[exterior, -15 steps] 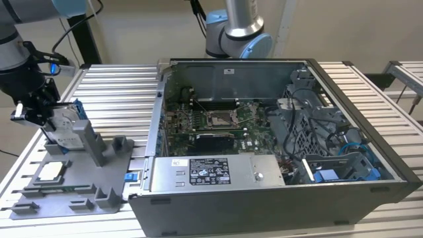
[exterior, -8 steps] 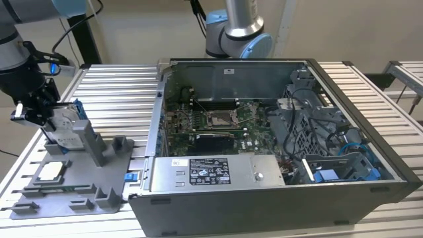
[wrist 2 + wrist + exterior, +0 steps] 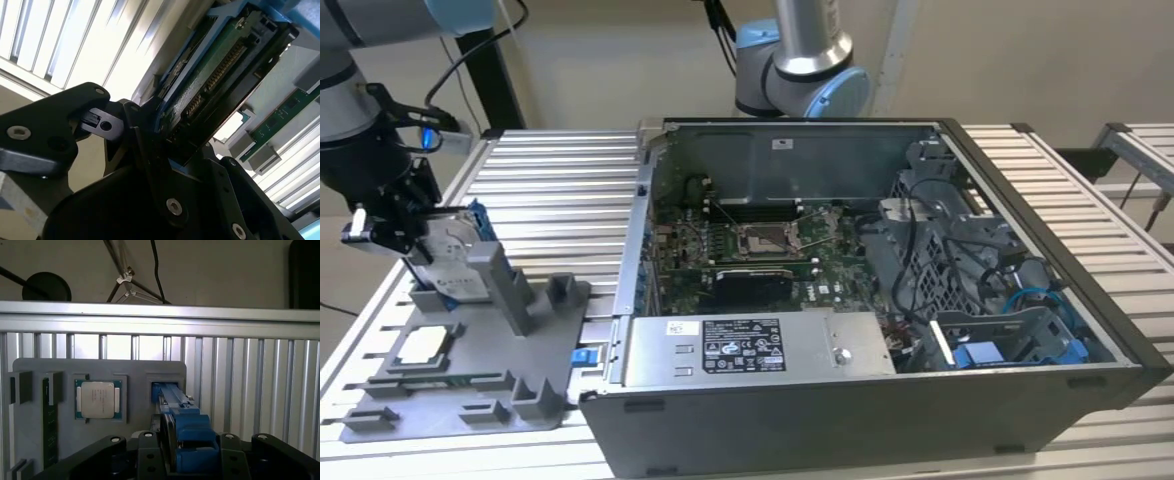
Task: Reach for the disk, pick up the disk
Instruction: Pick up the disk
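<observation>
Now, disk (image 3: 454,250) in grey holder (image 3: 480,350)

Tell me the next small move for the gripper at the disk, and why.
Probably a short, straight lift along the slot, once the grip is confirmed. The gripper straddles the disk, which stands on edge in a slot of the grey fixture. A sideways pull would likely bind it against the fixture.
</observation>
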### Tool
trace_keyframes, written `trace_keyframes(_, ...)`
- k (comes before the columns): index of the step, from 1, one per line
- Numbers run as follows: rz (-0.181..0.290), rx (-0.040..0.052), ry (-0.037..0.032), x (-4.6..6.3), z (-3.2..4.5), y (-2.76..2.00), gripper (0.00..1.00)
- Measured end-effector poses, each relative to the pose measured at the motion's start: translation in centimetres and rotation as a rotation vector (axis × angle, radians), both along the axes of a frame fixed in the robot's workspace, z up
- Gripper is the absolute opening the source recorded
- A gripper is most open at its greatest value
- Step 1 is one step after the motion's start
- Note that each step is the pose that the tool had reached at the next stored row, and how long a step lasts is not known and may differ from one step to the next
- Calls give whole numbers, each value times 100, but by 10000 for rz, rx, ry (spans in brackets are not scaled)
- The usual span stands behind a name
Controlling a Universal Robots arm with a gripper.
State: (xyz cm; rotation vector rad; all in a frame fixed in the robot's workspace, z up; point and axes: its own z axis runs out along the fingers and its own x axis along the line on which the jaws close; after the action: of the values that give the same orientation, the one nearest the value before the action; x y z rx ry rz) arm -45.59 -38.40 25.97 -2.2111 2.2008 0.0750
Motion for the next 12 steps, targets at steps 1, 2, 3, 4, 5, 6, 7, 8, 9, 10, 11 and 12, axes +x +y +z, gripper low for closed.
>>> trace_keyframes(1, 1, 0, -1, 0, 0, 0, 100)
trace_keyframes(2, 0, 0, 0, 0, 0, 0, 100)
trace_keyframes(3, 1, 0, -1, 0, 0, 0, 100)
trace_keyframes(4, 1, 1, -1, 0, 0, 0, 100)
trace_keyframes(5, 0, 2, -3, 1, 0, 0, 100)
trace_keyframes(6, 0, 4, -5, 1, 4, 1, 100)
trace_keyframes(7, 0, 6, -7, 1, 11, 1, 100)
trace_keyframes(8, 0, 4, -7, 1, 24, 1, 100)
trace_keyframes(9, 0, 1, -2, 0, 42, 0, 100)
trace_keyframes(10, 1, 1, -2, 1, 59, 0, 100)
trace_keyframes(11, 1, 2, -3, 1, 77, 0, 100)
trace_keyframes(12, 1, 2, -2, 1, 97, 0, 100)
